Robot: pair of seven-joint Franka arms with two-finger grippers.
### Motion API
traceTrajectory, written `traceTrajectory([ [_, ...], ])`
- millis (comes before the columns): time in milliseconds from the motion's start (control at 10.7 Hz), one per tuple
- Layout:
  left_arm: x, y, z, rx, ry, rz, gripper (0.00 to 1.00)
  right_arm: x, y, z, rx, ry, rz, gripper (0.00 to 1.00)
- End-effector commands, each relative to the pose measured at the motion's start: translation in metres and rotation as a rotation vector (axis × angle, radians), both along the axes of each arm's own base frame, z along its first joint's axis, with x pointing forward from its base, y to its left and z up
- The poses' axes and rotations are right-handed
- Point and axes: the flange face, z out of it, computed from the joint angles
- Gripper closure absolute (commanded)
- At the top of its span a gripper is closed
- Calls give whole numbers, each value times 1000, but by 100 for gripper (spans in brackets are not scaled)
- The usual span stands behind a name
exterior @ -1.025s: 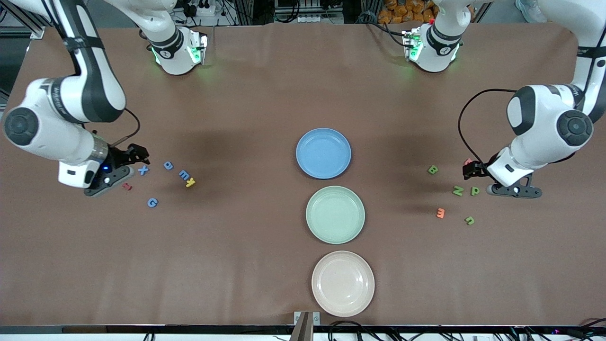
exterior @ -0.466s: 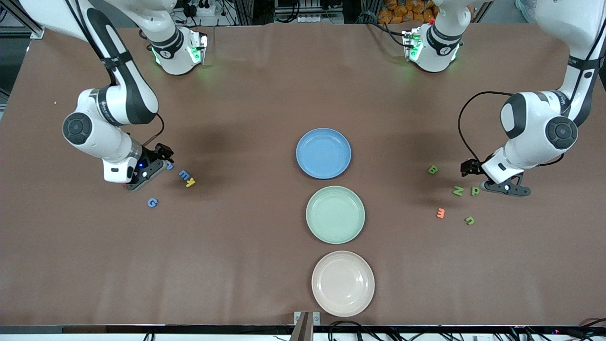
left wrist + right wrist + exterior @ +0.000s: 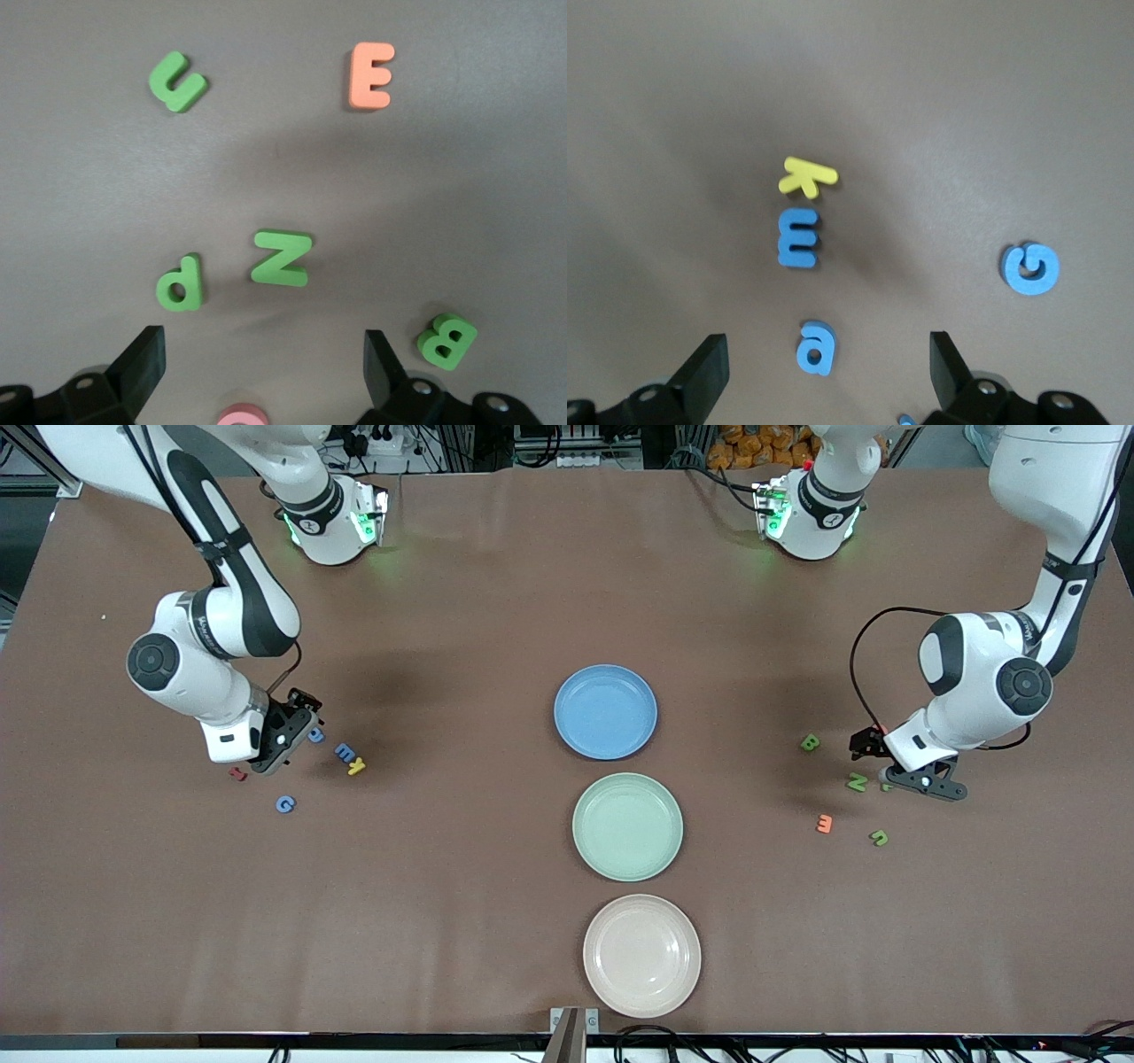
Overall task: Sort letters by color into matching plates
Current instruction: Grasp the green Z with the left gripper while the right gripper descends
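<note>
The table (image 3: 496, 886) carries 3 plates in a row down its middle: the blue plate (image 3: 605, 711), the mint green plate (image 3: 627, 825) nearer the front camera than it, and a cream-pink plate (image 3: 641, 955) nearest of all. Toward the right arm's end from the blue plate, the right gripper (image 3: 824, 376) hangs with jaws wide and empty over 4 blue letters (image 3: 799, 236), a yellow K (image 3: 806, 176) and a red piece (image 3: 236, 773). Toward the left arm's end from the blue plate, the left gripper (image 3: 264, 367) hangs spread and empty over 4 green letters (image 3: 281, 258), an orange E (image 3: 371, 75) and a pink piece (image 3: 241, 414).
</note>
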Motion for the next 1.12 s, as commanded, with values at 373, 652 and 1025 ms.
traceTrajectory([
  [373, 3, -5, -24, 0, -37, -138, 14, -8, -18, -52, -8, -6, 81, 0],
  [652, 5, -7, -28, -2, -36, -142, 18, -9, -19, -57, -10, -15, 89, 0],
  [1025, 12, -4, -39, -7, -35, -135, 20, -16, -26, -63, -19, -12, 97, 0],
])
